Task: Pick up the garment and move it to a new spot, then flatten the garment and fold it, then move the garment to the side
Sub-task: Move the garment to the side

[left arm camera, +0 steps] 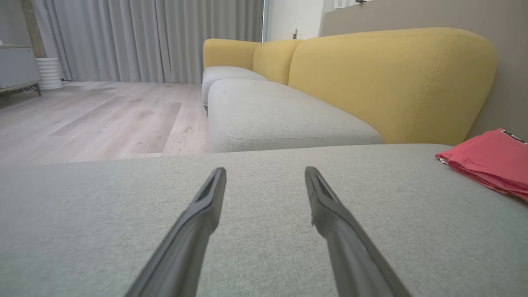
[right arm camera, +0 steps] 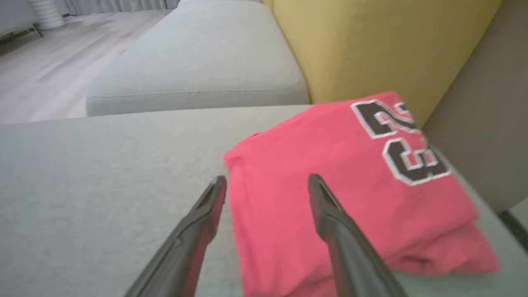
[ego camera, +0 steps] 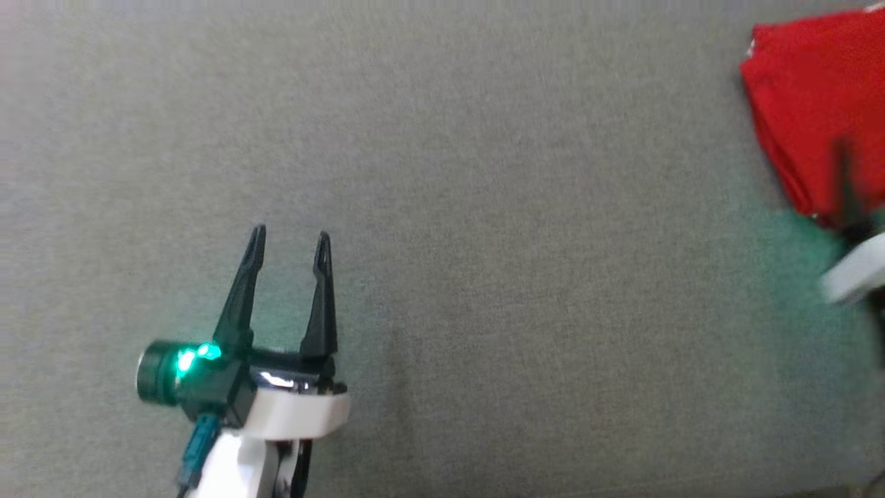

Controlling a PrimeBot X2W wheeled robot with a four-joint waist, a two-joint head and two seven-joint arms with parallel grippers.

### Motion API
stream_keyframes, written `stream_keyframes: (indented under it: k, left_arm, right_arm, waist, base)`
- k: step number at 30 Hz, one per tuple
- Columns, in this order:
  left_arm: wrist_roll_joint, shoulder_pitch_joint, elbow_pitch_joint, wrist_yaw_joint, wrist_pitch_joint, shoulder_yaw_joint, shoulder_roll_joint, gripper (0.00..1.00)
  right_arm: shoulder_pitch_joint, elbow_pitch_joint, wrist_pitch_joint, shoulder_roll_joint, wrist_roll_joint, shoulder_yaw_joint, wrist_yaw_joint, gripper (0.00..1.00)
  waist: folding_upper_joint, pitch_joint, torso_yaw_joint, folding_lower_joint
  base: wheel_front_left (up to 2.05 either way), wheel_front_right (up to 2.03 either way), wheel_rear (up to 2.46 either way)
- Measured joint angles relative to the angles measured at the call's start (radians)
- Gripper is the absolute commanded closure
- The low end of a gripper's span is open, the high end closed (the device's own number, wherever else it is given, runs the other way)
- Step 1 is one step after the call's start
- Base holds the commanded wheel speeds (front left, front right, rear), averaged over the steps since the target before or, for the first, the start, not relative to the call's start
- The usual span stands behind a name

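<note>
Right wrist view: I see my right gripper (right arm camera: 264, 181) wide over the folded red garment (right arm camera: 297, 144), holding nothing; left gripper (left arm camera: 264, 171) equally wide.

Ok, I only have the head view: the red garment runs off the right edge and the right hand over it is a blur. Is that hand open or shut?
Observer: Open. In the right wrist view the right hand has its fingers well apart, one over the red garment, the other over the grey cushion beside its edge.
Operator: Is the garment folded?
Observer: Yes, a compact stack with layers showing along its side, and black-and-white numerals on top.
Operator: What is behind it?
Observer: A yellow backrest, close to its far edge.
</note>
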Motion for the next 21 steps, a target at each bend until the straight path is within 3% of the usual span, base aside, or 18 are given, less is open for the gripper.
stream_keyframes:
  k: [3, 8, 11, 14, 21]
  left_arm:
    - [-0.011, 0.027, 0.004, 0.012, 0.0, 0.006, 0.0, 0.0]
    - [-0.047, 0.101, 0.034, 0.032, 0.0, 0.023, 0.0, 0.0]
    - [-0.061, 0.139, 0.053, 0.037, 0.0, 0.025, 0.0, 0.0]
    - [-0.066, 0.173, 0.061, 0.038, 0.0, 0.035, 0.0, 0.0]
    - [-0.072, 0.236, 0.044, 0.019, 0.0, 0.058, 0.0, 0.0]
  right_arm:
    - [0.031, 0.019, -0.042, 0.047, 0.012, 0.051, 0.0, 0.0]
    - [0.097, 0.104, -0.217, 0.125, 0.043, 0.181, 0.0, 0.0]
    - [0.132, 0.16, -0.345, 0.149, 0.044, 0.246, 0.0, 0.0]
    - [0.158, 0.196, -0.389, 0.171, -0.005, 0.276, 0.0, 0.0]
    - [0.295, -0.036, -0.396, 0.275, -0.234, 0.169, 0.0, 0.0]
  waist:
    - [0.0, -0.036, 0.008, 0.0]
    - [0.0, -0.127, 0.029, -0.0001]
    - [0.0, -0.18, 0.044, -0.0002]
    - [0.0, -0.231, 0.058, -0.0002]
    - [0.0, -0.324, 0.088, -0.0001]
  base:
    - [0.0, 0.0, 0.0]
    - [0.0, 0.0, 0.0]
    - [0.0, 0.0, 0.0]
    - [0.0, 0.0, 0.0]
    - [0.0, 0.0, 0.0]
